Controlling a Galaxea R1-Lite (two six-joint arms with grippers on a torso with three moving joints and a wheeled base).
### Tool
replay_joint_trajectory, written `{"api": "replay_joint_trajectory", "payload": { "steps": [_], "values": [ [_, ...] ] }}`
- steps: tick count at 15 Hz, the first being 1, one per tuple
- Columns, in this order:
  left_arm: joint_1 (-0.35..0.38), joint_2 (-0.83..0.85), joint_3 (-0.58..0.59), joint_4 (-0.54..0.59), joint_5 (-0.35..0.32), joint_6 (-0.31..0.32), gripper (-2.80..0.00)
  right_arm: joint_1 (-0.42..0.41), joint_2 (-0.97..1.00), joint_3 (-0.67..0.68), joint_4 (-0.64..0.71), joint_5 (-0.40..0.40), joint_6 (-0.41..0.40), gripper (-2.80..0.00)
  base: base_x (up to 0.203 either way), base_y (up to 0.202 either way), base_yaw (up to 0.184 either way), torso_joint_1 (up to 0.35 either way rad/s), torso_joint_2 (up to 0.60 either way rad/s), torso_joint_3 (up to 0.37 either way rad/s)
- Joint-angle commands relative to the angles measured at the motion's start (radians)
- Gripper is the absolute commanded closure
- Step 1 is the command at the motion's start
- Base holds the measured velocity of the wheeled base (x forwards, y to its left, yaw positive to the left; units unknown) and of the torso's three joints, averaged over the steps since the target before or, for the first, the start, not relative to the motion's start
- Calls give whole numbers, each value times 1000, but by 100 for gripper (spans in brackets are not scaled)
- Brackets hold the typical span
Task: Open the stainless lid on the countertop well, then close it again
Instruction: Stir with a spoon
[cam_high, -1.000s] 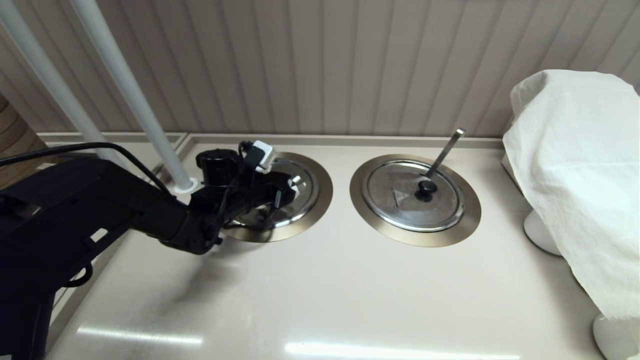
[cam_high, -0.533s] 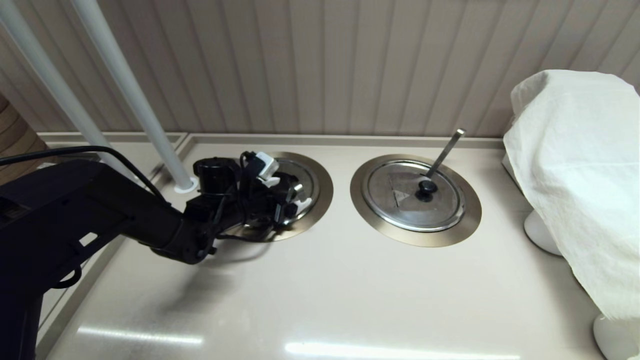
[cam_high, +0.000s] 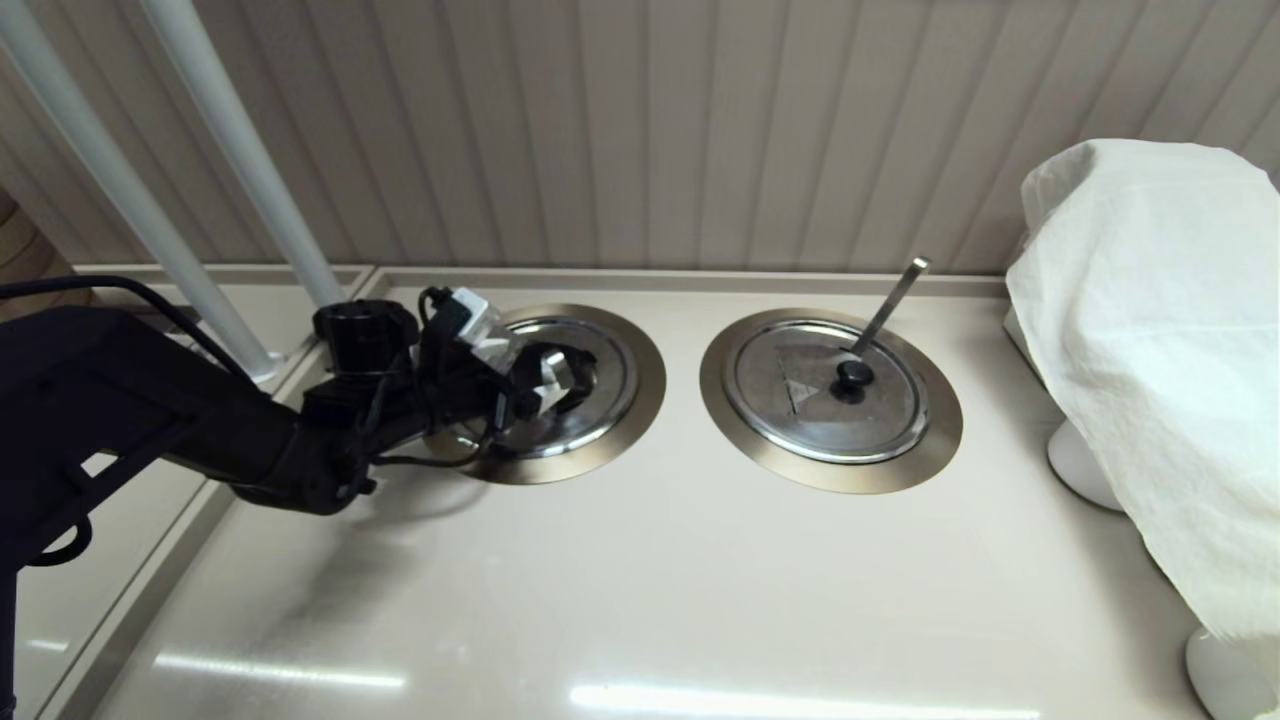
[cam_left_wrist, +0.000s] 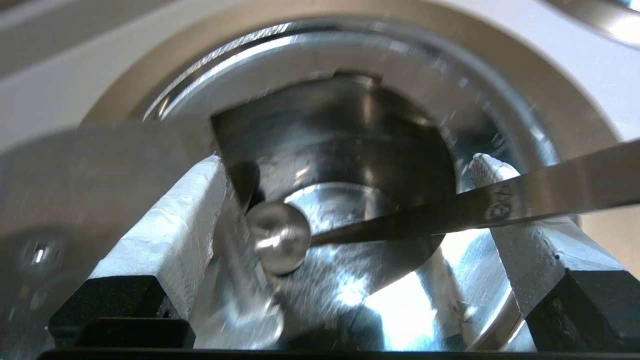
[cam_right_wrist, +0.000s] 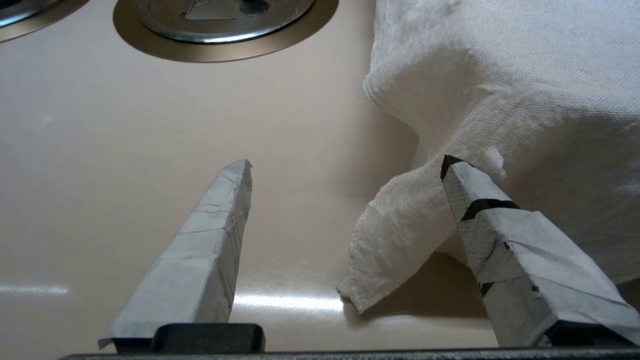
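Left tool (cam_high: 532, 383) hangs over the left round sunken well with a wide bronze-grey ring (cam_high: 645, 392) on the beige bench (cam_high: 700, 580). Its fingers (cam_left_wrist: 165, 225) are spread wide and clamp nothing. The round shiny steel lid (cam_high: 603, 385) sits in that well. Its hinged section (cam_high: 548, 370) stands tilted up between the fingers, close to one of them, and the well is open underneath. A flat steel handle (cam_left_wrist: 550, 192) crosses the opening. Right tool (cam_right_wrist: 346, 162) is wide open, low over the bench beside a white cloth (cam_right_wrist: 500, 75).
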Motion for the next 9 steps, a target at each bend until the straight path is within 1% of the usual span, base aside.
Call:
{"api": "replay_joint_trajectory", "payload": {
  "steps": [1,5,9],
  "values": [
    [46,-19,55,-8,-24,1,-280,0,0,0,1,0,0,-280,0,0,0,0,0,0],
    [65,-100,192,-15,-37,-8,-280,0,0,0,1,0,-1,-280,0,0,0,0,0,0],
    [26,-82,199,-16,-40,-2,-280,0,0,0,1,0,0,-280,0,0,0,0,0,0]
  ]
}}
